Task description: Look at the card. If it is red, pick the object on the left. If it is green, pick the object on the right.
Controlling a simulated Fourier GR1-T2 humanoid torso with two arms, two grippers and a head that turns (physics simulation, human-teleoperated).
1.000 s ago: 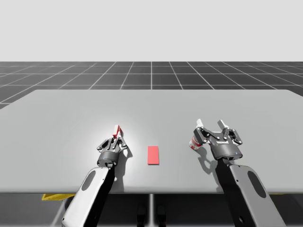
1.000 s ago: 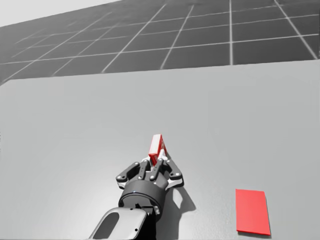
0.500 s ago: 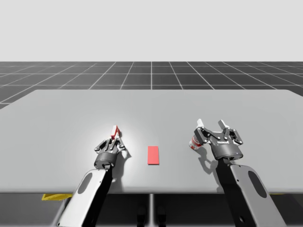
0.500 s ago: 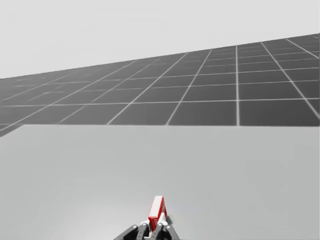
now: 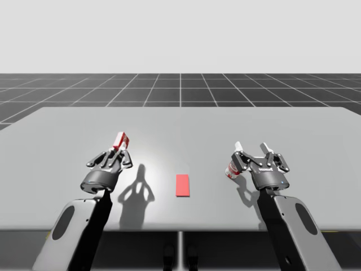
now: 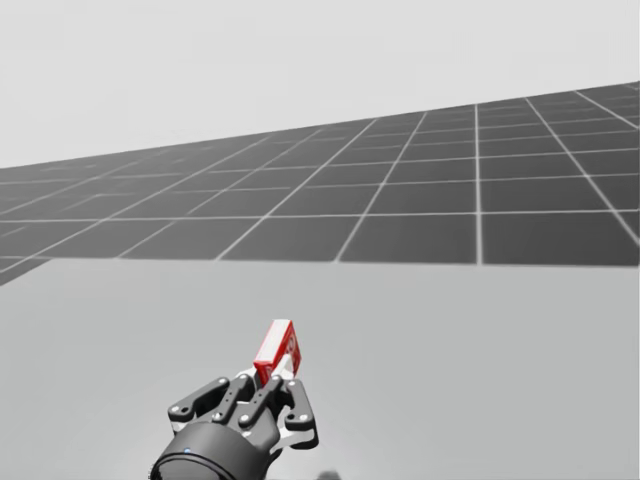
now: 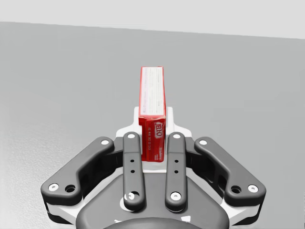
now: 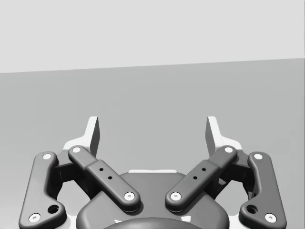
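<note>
A red card (image 5: 182, 184) lies flat on the grey table (image 5: 180, 121) near its front middle. My left gripper (image 5: 115, 153) is shut on a small red box (image 5: 119, 140) and holds it in the air above the table's left side; its shadow falls on the table to the right. In the head view the red box (image 6: 275, 350) sticks up from the left gripper (image 6: 268, 384). From the left wrist, the red box (image 7: 152, 112) stands clamped between the fingers (image 7: 132, 152). My right gripper (image 5: 252, 151) is open beside a red and white can (image 5: 232, 170). The right gripper (image 8: 152, 131) has nothing between its fingers.
A dark gridded floor lies beyond the table's far edge.
My left gripper has risen off the table with the red box and moved left. My head has turned upward. The right arm has stayed still.
</note>
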